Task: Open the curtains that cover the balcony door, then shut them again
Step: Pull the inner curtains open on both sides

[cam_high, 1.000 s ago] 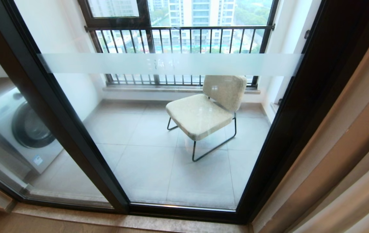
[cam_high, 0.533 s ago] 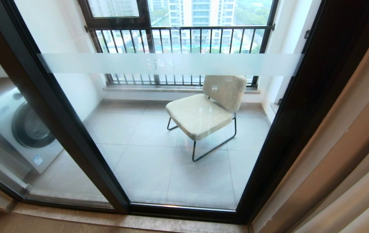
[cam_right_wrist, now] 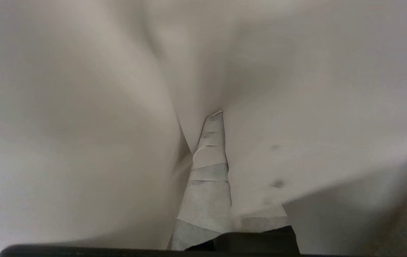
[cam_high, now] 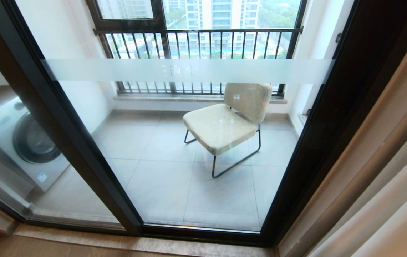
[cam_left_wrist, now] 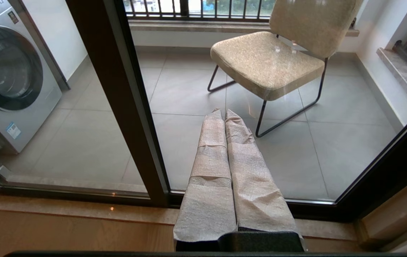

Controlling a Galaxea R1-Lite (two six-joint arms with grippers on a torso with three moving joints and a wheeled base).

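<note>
My right gripper was buried in the curtains, jaws pinched shut with a fold of the pale fabric over one finger, so I judged I had a hold for pulling; the curtains hung bunched just right of the balcony door, leaving its glass uncovered, the opening half apparently done; my left gripper sat parked in front of the door, jaws closed on nothing, since one arm seemed enough for the job.

Bright daylight thru the tall glass balcony door; head view bows at edges. Right wrist view blurred, pale greyish-beige curtain fabric too close.
</note>
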